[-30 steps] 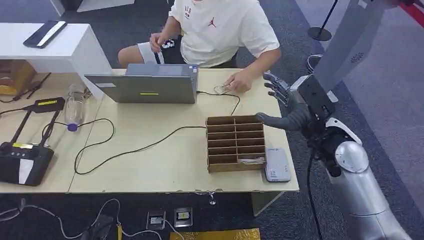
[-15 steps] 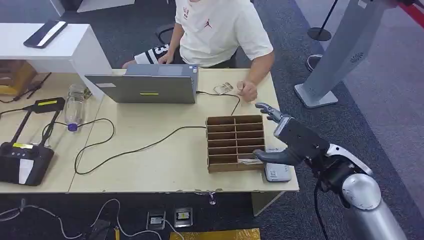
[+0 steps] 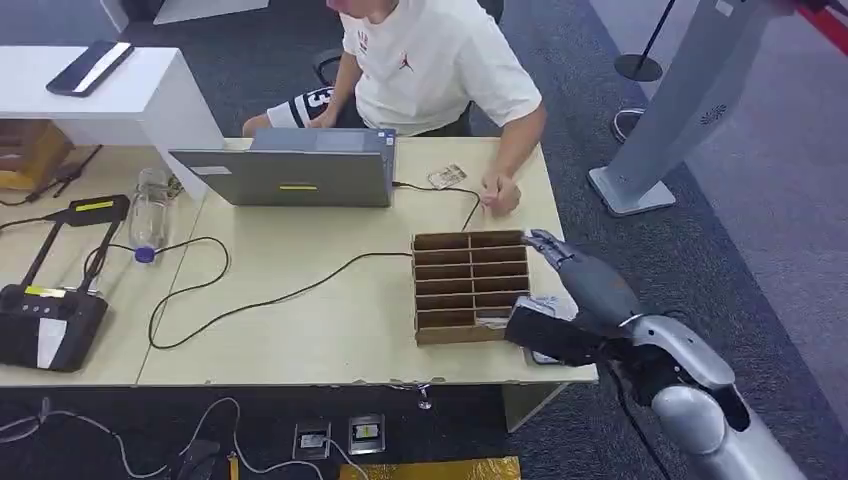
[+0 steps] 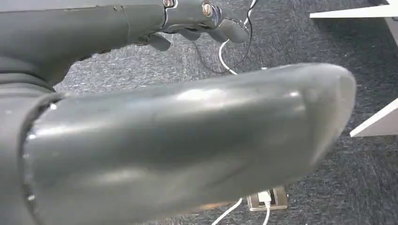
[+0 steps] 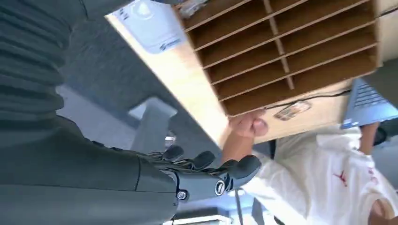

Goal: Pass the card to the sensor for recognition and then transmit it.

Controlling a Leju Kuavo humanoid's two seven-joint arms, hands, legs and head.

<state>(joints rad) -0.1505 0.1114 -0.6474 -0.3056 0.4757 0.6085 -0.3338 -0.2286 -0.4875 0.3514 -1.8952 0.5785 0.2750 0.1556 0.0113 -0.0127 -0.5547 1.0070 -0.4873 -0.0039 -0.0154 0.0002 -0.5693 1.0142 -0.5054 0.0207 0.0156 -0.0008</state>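
My right hand (image 3: pixel 583 288) lies low over the table's right edge, just right of the cardboard slot organizer (image 3: pixel 468 283). Its fingers (image 5: pixel 213 169) stretch out with nothing in them. It covers most of the white sensor (image 3: pixel 543 303), which the right wrist view shows as a flat white sensor (image 5: pixel 150 24) beside the organizer (image 5: pixel 286 47). One card (image 3: pixel 497 322) sits in the organizer's nearest right slot. Another card (image 3: pixel 447 177) lies on the table by a person's hand (image 3: pixel 499 195). My left hand (image 4: pixel 187 140) hangs over the floor, holding nothing.
A person in a white shirt (image 3: pixel 430 60) sits behind the table at a grey laptop (image 3: pixel 290 175). A black cable (image 3: pixel 260 295) runs across the tabletop. A plastic bottle (image 3: pixel 150 210) and a black device (image 3: pixel 45 320) stand at the left. A grey stand (image 3: pixel 680 110) rises at the right.
My right arm has dropped from a raised position near the person to a low one beside the organizer, over the sensor. The person's hand has slid off the far card.
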